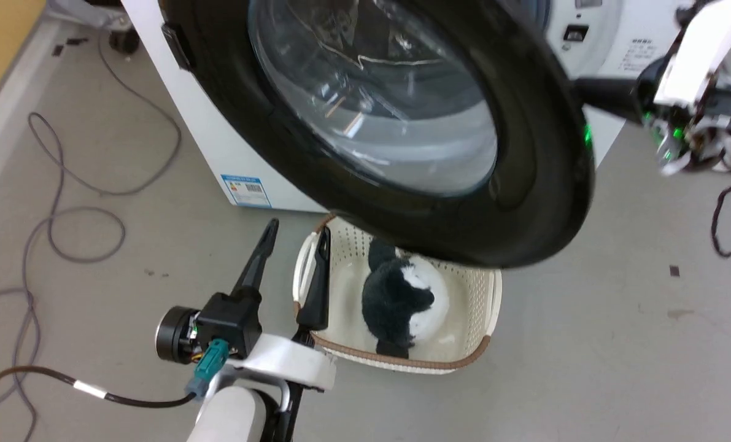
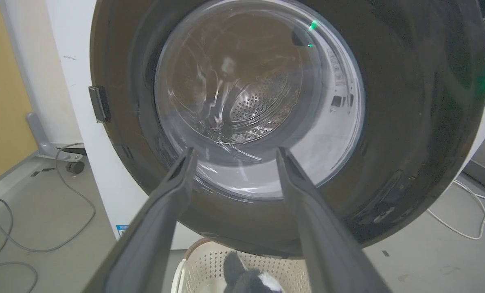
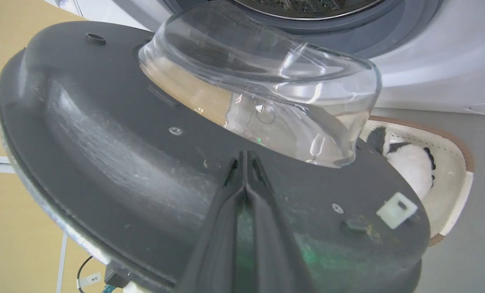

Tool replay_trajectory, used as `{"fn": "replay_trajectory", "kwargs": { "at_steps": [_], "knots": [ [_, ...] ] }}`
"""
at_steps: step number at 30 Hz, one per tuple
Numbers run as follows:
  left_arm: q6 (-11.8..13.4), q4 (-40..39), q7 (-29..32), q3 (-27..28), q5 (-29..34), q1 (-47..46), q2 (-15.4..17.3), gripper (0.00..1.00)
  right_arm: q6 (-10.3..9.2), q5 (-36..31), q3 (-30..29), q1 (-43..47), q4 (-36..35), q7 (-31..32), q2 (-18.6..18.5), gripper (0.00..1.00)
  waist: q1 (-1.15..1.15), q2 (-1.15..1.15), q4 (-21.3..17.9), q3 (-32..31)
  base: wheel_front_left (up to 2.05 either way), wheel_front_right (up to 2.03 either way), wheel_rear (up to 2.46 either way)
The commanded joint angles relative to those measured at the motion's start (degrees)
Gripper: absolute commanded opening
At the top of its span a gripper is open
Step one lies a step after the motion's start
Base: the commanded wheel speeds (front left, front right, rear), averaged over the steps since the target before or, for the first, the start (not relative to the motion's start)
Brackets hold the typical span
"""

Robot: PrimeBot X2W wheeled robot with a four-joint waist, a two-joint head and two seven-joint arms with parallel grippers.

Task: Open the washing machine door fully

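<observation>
In the head view the door (image 1: 525, 184) hangs half-open over a basket (image 1: 477, 301). In the left wrist view the left hand (image 2: 235, 150) is spread, holding nothing. In the right wrist view the right hand (image 3: 246, 156), fingers pressed together, has its tips at the door's inner face (mid-swing, I judge), so next it must push wider.

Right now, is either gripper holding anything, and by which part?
Nothing is held. The left gripper is open; the right gripper, jaws shut, only touches the inner face of the round glossy black washing machine door.
</observation>
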Motion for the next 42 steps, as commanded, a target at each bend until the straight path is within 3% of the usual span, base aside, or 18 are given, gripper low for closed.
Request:
{"fn": "replay_trajectory", "kwargs": {
  "at_steps": [1, 24, 42],
  "knots": [
    [-0.26, 0.22, -0.29, 0.31, 0.36, 0.91, 0.12, 1.0, 0.06, 0.56, -0.01, 2.16, -1.04, 0.61, 0.6, 0.0, 0.01, 0.0, 0.15, -0.77, 0.0, 0.0, 0.0],
    [-0.77, 1.86, -0.29, 2.1, 0.57, 5.73, 0.12, 1.0, 0.06, 5.42, 3.56, 21.38, -22.62, 4.3, 2.4, 0.0, 0.01, 0.0, 1.91, -6.26, 0.0, 0.0, 0.0],
    [-0.46, 2.13, -0.29, 1.9, 0.14, 6.08, 0.12, 1.0, 0.06, 7.99, 7.97, 25.27, -27.47, 3.29, 2.71, 0.0, 0.01, 0.0, 0.9, -7.13, 0.0, 0.0, 0.0]
  ]
}}
